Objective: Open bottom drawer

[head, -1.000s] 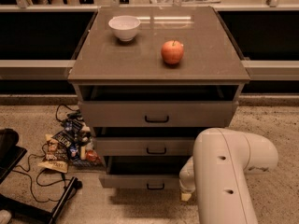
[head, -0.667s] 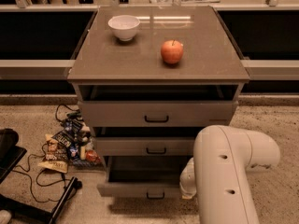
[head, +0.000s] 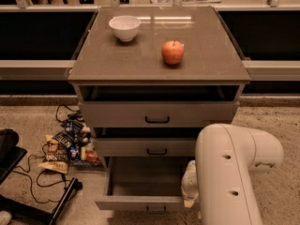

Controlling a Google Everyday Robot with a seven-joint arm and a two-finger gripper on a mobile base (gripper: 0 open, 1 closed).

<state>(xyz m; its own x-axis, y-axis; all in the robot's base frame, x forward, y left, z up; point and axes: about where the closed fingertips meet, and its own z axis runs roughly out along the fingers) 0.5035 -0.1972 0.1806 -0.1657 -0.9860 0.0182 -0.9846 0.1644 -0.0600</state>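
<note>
**Bottom drawer out, jaws low at its right front corner**

Bottom drawer [head: 140,178] stands pulled well out of the grey cabinet [head: 84,93], its plain grey inside showing. Middle drawer [head: 122,147] and top drawer [head: 117,114] above it each sit a little way out. My jaws are down by the bottom drawer's front, right end, mostly hidden behind my white arm [head: 229,172]; apart or together, I cannot tell. On the bench [head: 140,67]: white bowl [head: 124,27], red apple [head: 173,52], well apart. Snack packets [head: 65,146] lie on the floor, left.
</note>
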